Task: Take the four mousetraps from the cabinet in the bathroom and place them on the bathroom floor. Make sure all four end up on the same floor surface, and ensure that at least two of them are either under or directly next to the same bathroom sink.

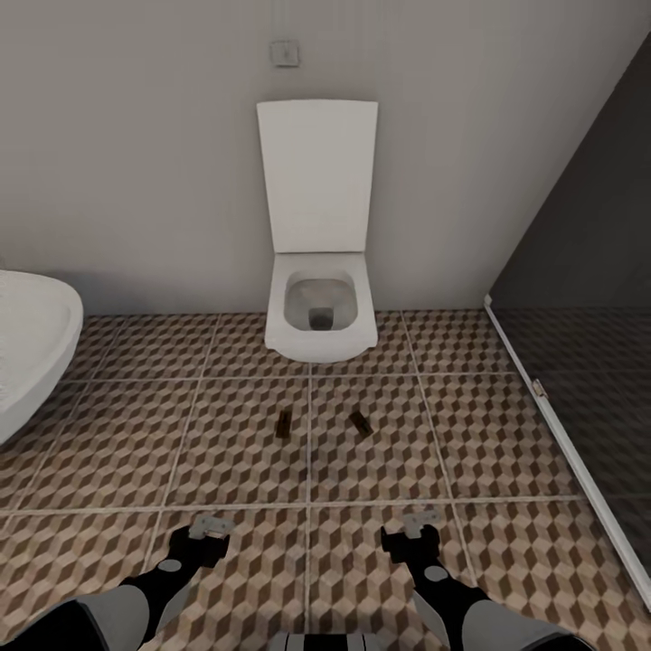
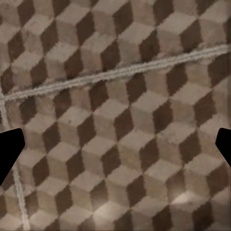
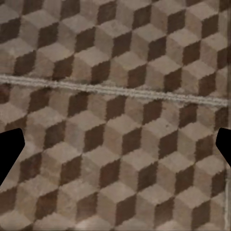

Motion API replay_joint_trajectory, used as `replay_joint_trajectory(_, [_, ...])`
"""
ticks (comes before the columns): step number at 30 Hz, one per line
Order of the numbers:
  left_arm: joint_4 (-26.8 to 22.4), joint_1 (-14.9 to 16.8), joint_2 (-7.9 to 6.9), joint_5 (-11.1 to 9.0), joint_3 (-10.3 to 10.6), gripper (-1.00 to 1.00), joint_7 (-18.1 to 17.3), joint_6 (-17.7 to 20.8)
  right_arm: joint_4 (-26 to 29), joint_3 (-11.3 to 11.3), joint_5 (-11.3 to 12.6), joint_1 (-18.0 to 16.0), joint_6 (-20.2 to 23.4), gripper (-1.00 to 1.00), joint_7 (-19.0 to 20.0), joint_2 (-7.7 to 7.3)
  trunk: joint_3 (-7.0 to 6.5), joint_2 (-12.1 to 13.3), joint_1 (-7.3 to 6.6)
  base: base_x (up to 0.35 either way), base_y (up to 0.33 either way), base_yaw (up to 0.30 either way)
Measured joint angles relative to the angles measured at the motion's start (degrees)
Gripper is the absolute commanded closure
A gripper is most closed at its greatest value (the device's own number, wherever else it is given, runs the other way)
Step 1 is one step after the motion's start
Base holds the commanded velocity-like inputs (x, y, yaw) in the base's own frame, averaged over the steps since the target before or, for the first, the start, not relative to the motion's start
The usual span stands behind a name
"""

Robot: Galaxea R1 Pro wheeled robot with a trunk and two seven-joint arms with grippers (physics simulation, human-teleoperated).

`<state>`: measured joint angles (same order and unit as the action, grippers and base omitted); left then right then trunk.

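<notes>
Two small brown mousetraps lie flat on the cube-patterned bathroom floor (image 1: 226,452) in front of the toilet: one mousetrap (image 1: 284,422) to the left of a grout line, the other mousetrap (image 1: 362,423) to its right. The white sink (image 1: 32,348) juts in at the left edge, well left of both traps. Low in the head view, my left gripper (image 1: 210,524) and right gripper (image 1: 421,523) hang above the tiles, nearer to me than the traps. In each wrist view the dark fingertips (image 2: 9,149) (image 3: 9,151) stand wide apart over bare tile (image 2: 115,125) (image 3: 115,139), so both are open and empty. The cabinet is out of view.
A white toilet (image 1: 319,316) with its lid raised stands against the grey back wall. A dark glass shower screen (image 1: 579,298) with a white bottom rail runs along the right side. A small wall plate (image 1: 285,52) sits above the toilet.
</notes>
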<state>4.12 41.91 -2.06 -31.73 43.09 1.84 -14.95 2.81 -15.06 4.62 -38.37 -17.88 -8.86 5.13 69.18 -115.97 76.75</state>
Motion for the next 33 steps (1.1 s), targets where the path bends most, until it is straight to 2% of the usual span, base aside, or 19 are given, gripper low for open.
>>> replay_joint_trajectory(14, [0.22,-1.99,-0.92,-0.13,0.01,-1.0,-0.24,-1.21,-1.37,0.0,0.06,0.23,-2.92,-1.0,0.07,-0.94,-3.51,5.62,-3.08,0.0,0.0,0.0])
replay_joint_trajectory(23, [0.23,-4.07,-1.25,-0.16,-0.01,-1.0,-0.17,-3.9,-1.57,0.0,0.08,0.38,-4.55,-1.0,0.07,-1.11,-5.84,9.23,-5.05,0.0,0.0,0.0])
replay_joint_trajectory(33, [0.23,-6.45,-1.26,-0.17,-0.01,-1.0,-0.03,-4.79,-1.6,0.0,0.05,2.38,-6.82,-1.0,0.07,-1.17,-8.45,13.24,-7.25,0.0,0.0,0.0])
